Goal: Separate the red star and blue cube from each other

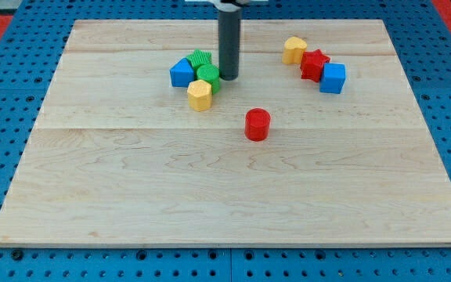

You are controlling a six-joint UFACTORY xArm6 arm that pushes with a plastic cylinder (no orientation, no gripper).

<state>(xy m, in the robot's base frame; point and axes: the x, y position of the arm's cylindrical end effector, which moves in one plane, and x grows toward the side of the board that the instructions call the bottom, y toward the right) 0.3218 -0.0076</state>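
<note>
Wooden board [233,188], pale planks, smooth grain. Red star [314,64] touching blue cube [333,77] and yellow block [294,50] at upper right. No claw: dark rod, my tip [229,77] just beside green round block [208,77].

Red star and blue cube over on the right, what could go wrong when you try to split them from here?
1. The red star touches both the blue cube and a yellow block, so a push could drag the yellow one along.
2. My tip sits against the green blocks in the left cluster; leaving carelessly may scatter them.
3. The blue cube lies near the board's right edge; a hard rightward push might send it off.
</note>
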